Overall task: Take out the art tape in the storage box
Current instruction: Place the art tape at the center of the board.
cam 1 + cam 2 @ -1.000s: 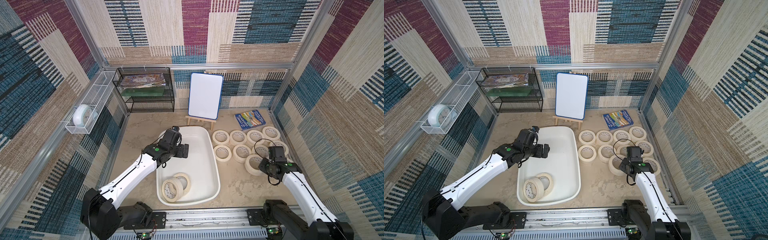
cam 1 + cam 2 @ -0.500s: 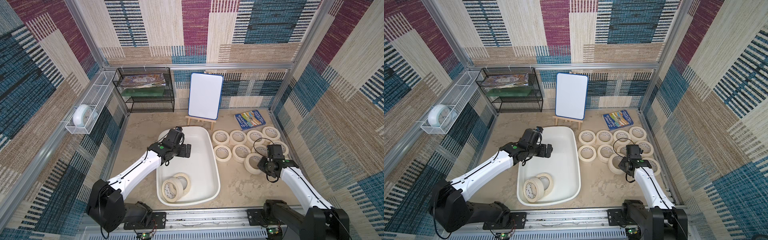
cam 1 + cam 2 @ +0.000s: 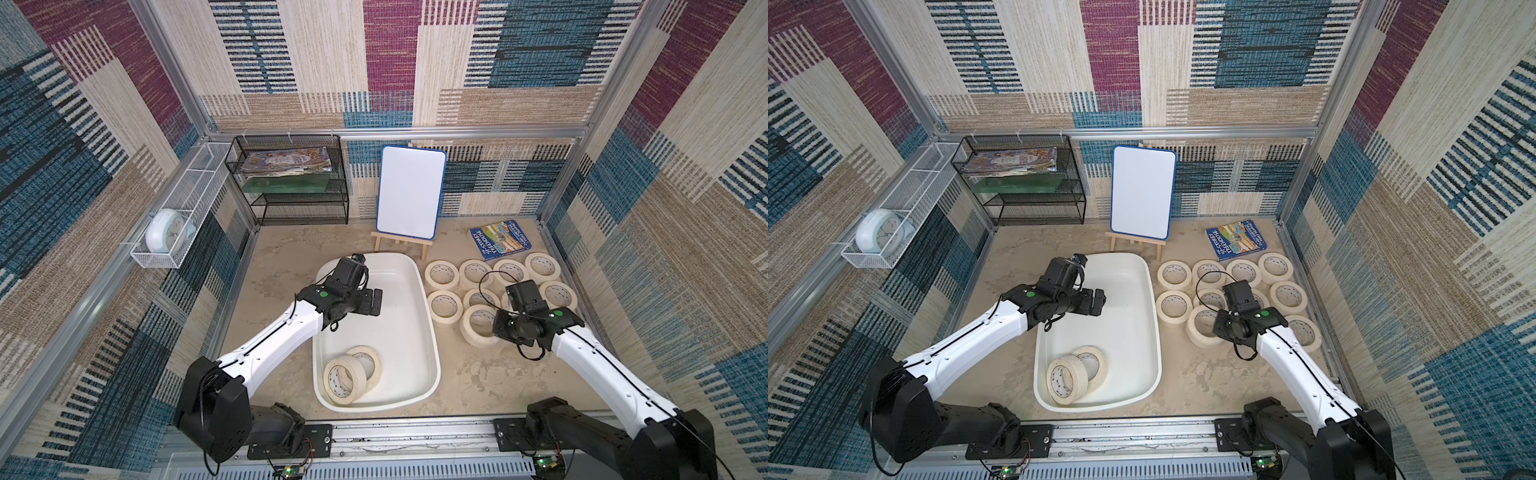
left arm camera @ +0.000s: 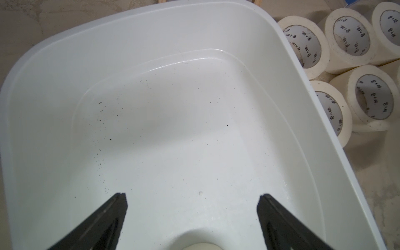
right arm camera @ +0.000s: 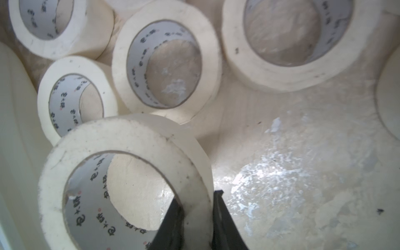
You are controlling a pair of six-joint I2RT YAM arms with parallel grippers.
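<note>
Compared with a second ago, the right gripper (image 5: 197,195) has carried the held roll (image 3: 478,341) a little way toward the storage box (image 3: 399,340). The roll now sits at the near edge of the other rolls (image 3: 444,320) of art tape, which are clustered on the desk (image 3: 478,374) to the right of the box. The grip is unchanged. In the right wrist view one finger is inside the ring and one outside, pinching the roll's wall. The roll looks tilted, and whether it touches the desk cannot be told.

The left gripper (image 4: 192,195) has edged only slightly further over the far half of the box. It hangs there with its jaws spread wide and touching nothing, as before. The left arm's shoulder housing has swung a little. The two rolls (image 3: 358,376) still in the box have not moved. They lean against each other at its near end, close to the left wall.

The inside of each ring carries small dark print in repeated characters, sharp in both wrist views but not in a script I can read. The book (image 3: 500,242) lying flat in the far right corner shows "TREEHOUSE" at a slant, and its smaller lines are too fine to read. The covers on the black mesh shelf (image 3: 286,162) are also too small to read.
</note>
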